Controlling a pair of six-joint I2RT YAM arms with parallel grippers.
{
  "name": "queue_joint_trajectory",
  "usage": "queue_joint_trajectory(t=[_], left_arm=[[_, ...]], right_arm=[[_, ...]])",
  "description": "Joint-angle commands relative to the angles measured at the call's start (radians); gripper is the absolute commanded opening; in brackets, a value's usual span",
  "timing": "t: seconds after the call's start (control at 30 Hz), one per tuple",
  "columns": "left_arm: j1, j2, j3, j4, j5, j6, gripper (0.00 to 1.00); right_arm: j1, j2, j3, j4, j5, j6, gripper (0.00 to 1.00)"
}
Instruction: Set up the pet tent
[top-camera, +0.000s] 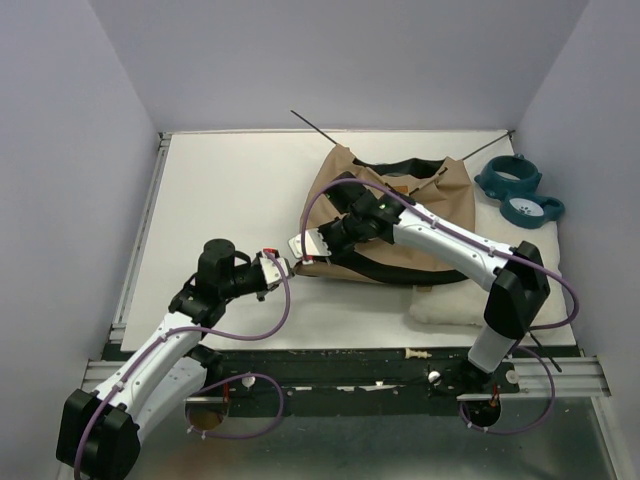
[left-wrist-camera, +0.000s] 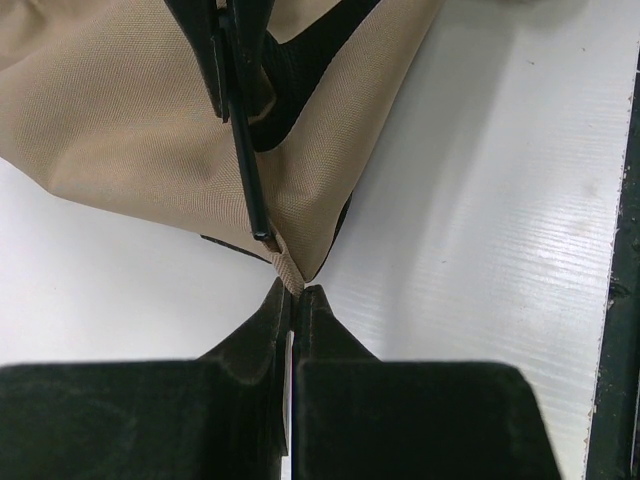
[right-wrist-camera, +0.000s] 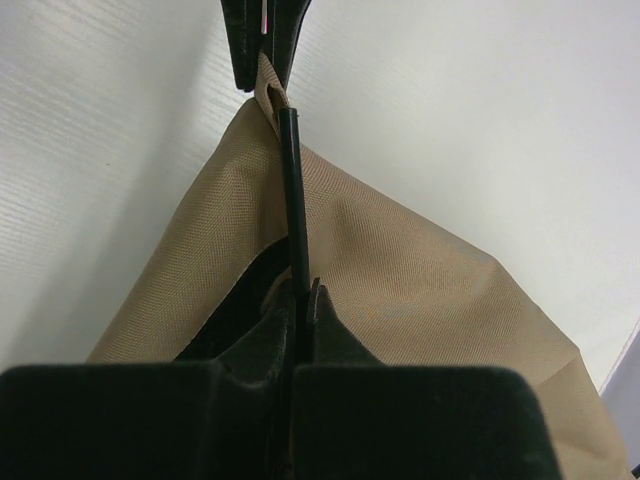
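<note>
Lying slumped on the white counter (top-camera: 230, 200), right of centre and toward the back, the pet tent (top-camera: 345, 170) is a loose heap of tan fabric with black trim. A small brown label (top-camera: 399, 186) shows near its upper fold in the overhead view, too small for any writing to be read. No brand or lettering can be made out on anything else.

Only the overhead view shows the surroundings. A teal bowl stand (top-camera: 520, 190) sits at the back right, apart from the tent, and a white fluffy cushion (top-camera: 445, 300) lies just beside the tent's near right edge, under the right arm. That view also shows two thin pole tips (top-camera: 312, 124) poking out past the tent's far side.

The wrist cameras give the detail the overhead view blurs. At the tent's near left corner, the left claw (left-wrist-camera: 297, 295) is pinched together on a small tan corner tab (left-wrist-camera: 288, 268). The black pole (left-wrist-camera: 250, 180) ends right at that tab. The right claw (right-wrist-camera: 303, 290) is clamped on the same pole a little way back from its end. From there the left claw appears at the top of the frame, facing the right claw along the pole. A thin red strip shows between its fingers.
</note>
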Motion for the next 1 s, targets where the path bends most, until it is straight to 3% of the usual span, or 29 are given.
queue_joint_trajectory(t=[0.0,0.47,0.97], left_arm=[[0.004,-0.018,0.036,0.003,0.028,0.003,0.00],[0.004,0.012,0.088,-0.015,0.040,-0.041,0.00],[0.004,0.123,0.310,-0.325,0.195,-0.078,0.00]], right_arm=[[0.012,0.015,-0.018,-0.010,0.025,-0.007,0.01],[0.030,0.014,-0.037,0.002,0.042,-0.014,0.01],[0.056,-0.043,-0.141,0.095,0.088,-0.101,0.01]])
